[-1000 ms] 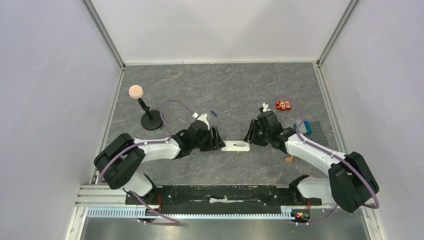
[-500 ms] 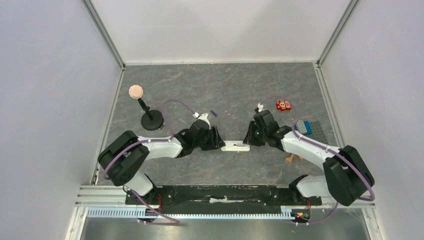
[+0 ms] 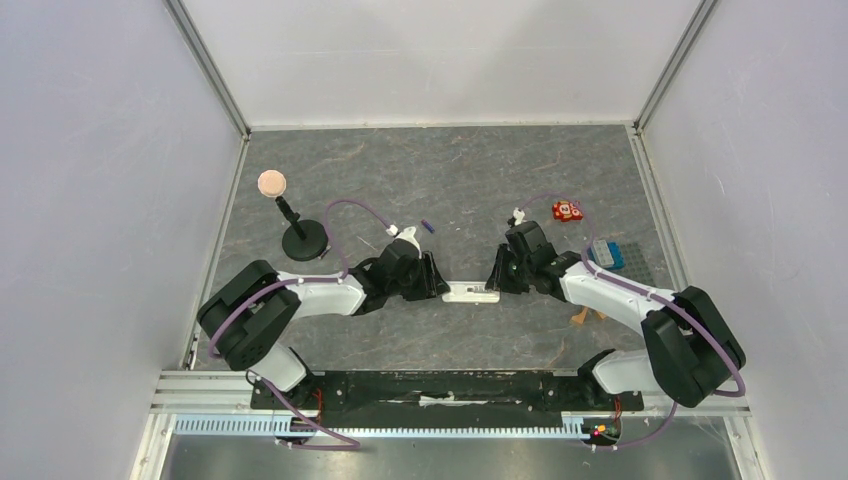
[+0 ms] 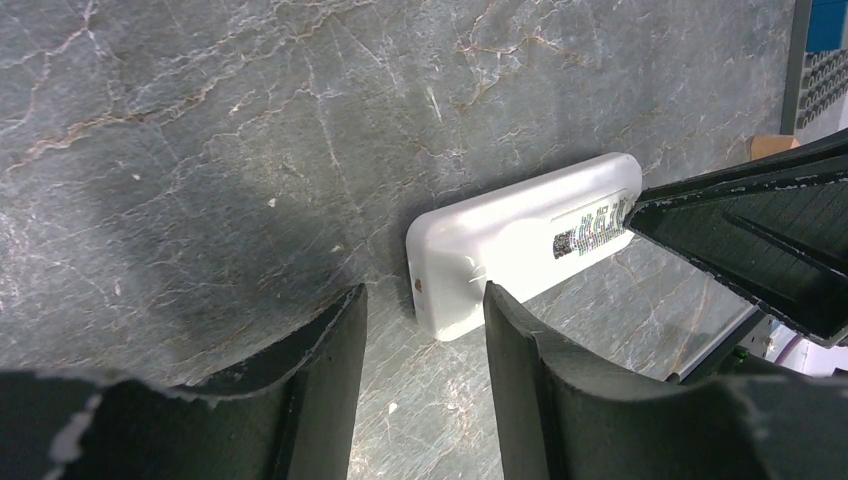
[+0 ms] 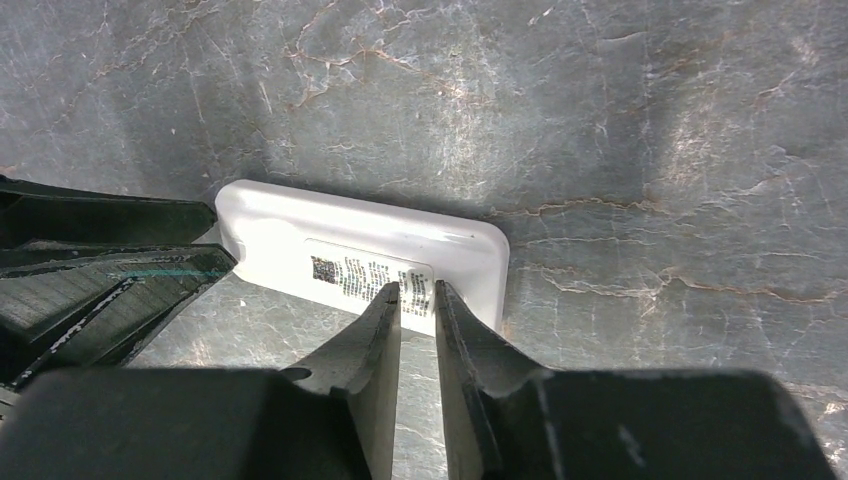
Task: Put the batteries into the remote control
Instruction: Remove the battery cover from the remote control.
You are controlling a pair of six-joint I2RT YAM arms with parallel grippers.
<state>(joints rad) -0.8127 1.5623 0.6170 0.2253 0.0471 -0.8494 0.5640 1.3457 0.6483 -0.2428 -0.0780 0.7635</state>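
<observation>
White remote (image 3: pixel 471 292) on bench (image 3: pixel 400 170). Left fingers (image 4: pixel 330 380) apart at its 9 o'clock end; right fingers (image 5: pixel 375 340) almost together at its 3 o'clock end. If I push, it may skid unclamped.

Red block (image 3: pixel 567 210) sits near blue ridged box (image 3: pixel 607 254).

This is a robotics lab test cell: a grey, stone-patterned table (image 3: pixel 440 170) is boxed in on three sides by plain pale wall panels (image 3: pixel 90 200) set in bare aluminium posts (image 3: pixel 207 65). At the table's near edge, a black mounting plate (image 3: pixel 380 385) and a slotted metal rail (image 3: pixel 400 425) carry two bolted-down robot arms (image 3: pixel 310 295) — thin purple cables (image 3: pixel 352 204) loop off them above the table, and nothing domestic softens the bare rig.
</observation>
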